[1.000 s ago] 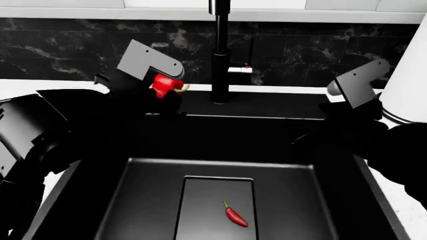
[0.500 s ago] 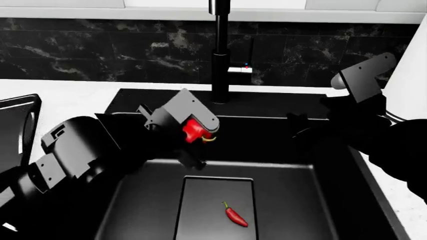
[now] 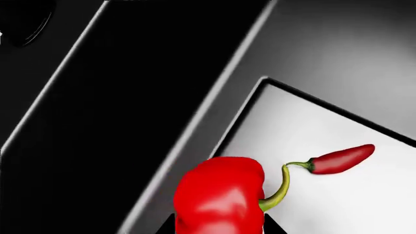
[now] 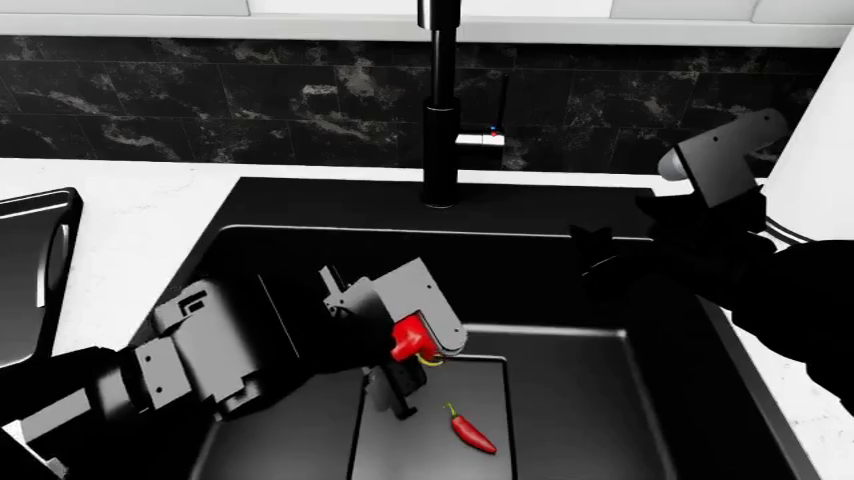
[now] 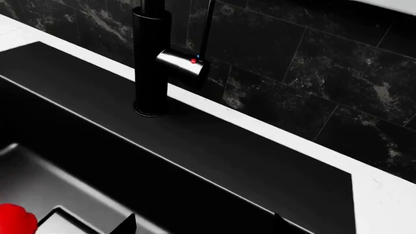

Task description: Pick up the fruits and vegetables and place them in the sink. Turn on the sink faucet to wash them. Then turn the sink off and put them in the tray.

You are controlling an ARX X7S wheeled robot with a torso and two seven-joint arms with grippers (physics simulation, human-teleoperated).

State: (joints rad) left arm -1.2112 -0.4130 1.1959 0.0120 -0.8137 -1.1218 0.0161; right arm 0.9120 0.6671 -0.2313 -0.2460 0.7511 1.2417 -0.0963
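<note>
My left gripper (image 4: 416,345) is down inside the black sink (image 4: 267,260), shut on the glossy red bell pepper (image 4: 408,338) just above the drain plate (image 4: 400,440). In the left wrist view the bell pepper (image 3: 221,197) fills the space between the fingertips. The slim red chili (image 4: 470,431) lies on the drain plate a little nearer than the pepper, and shows as the chili (image 3: 341,159) in the left wrist view. The tall black sink faucet (image 4: 441,110) stands behind the basin with its lever block (image 4: 481,139). My right gripper (image 5: 203,225) hangs open over the sink's right rim, empty. The tray (image 4: 30,270) sits at the left.
A white paper-towel roll (image 4: 817,170) stands at the right behind my right arm. White countertop (image 4: 134,210) surrounds the sink, and a dark marbled backsplash (image 4: 200,100) runs behind it.
My left arm has carried the bell pepper from above the sink's back left rim down into the basin, close over the drain plate. The right arm has barely moved.
</note>
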